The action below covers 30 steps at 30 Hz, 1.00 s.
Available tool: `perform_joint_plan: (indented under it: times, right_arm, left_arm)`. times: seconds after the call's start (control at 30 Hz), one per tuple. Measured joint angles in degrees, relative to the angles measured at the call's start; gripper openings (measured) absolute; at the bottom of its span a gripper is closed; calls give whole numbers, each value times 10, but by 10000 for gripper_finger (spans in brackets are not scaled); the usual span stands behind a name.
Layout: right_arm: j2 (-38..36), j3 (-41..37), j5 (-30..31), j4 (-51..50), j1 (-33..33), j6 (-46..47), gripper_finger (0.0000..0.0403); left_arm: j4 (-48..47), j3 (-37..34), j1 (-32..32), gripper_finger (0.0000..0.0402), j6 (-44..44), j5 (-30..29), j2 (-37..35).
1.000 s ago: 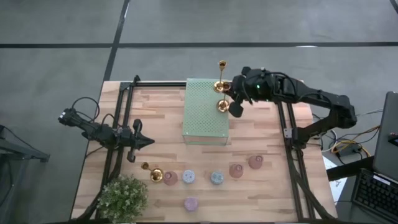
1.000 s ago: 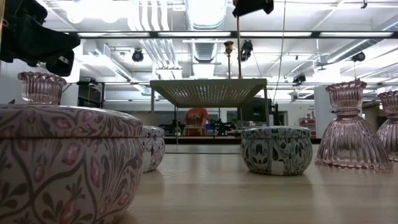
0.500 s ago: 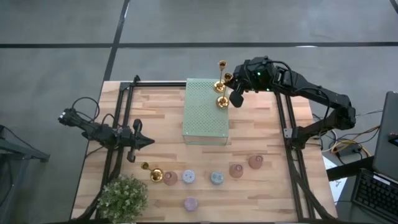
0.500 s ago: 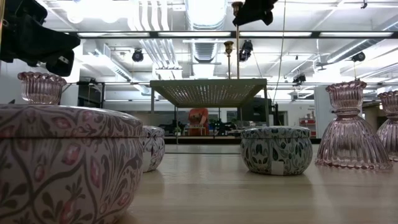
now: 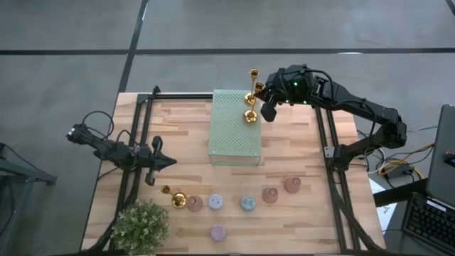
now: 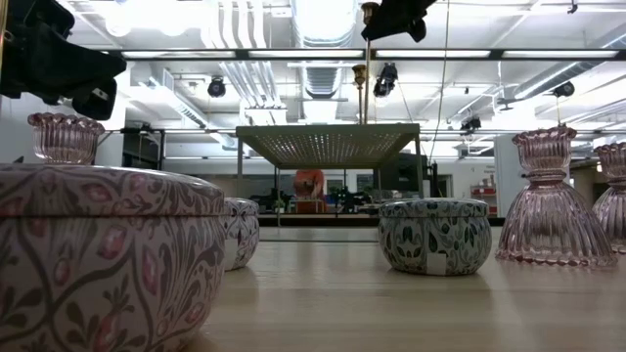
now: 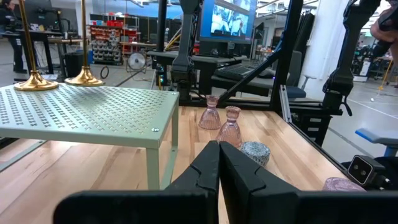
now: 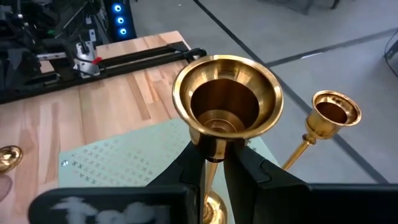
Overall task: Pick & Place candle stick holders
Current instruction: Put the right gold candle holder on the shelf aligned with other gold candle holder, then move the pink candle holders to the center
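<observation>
My right gripper (image 5: 267,108) is shut on a tall gold candle stick holder (image 8: 227,102) above the far right corner of the pale green perforated block (image 5: 235,128). A second gold holder (image 5: 252,85) stands by its base on the block just beyond it. A third gold holder (image 5: 174,198) stands on the table at the near left. Squat pastel holders (image 5: 215,204) and pink glass ones (image 5: 269,194) stand in a row near the front edge. My left gripper (image 5: 168,162) is shut and empty at the table's left, above the wood. My right gripper pinches the gold holder's thin stem just under its cup (image 8: 213,152) between its two fingers. The fingers come slanting down from the table's right side and lie across the stem. The holder stays upright, its round base (image 7: 84,78) down at the block's top.
A leafy potted plant (image 5: 141,225) stands at the near left corner. Black frame rails (image 5: 135,142) run along the table's left and right sides. Bare wood lies between the block and the row of holders.
My right gripper has gone a little toward the table's far edge and left with the gold holder. The holder has stayed upright, and its base has shifted along the block's top toward the second gold holder.
</observation>
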Motion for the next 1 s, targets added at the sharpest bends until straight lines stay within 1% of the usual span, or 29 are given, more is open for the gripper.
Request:
perform_joint_plan:
  times: [0.63,0.77,1.0]
  right_arm:
    - [0,-28,0,11,0,14,37]
    - [0,-28,0,10,1,16,55]
    - [0,-30,0,5,1,25,110]
  left_arm:
    - [0,0,0,12,0,0,0]
    - [0,0,0,12,0,0,0]
    - [0,0,0,12,0,0,0]
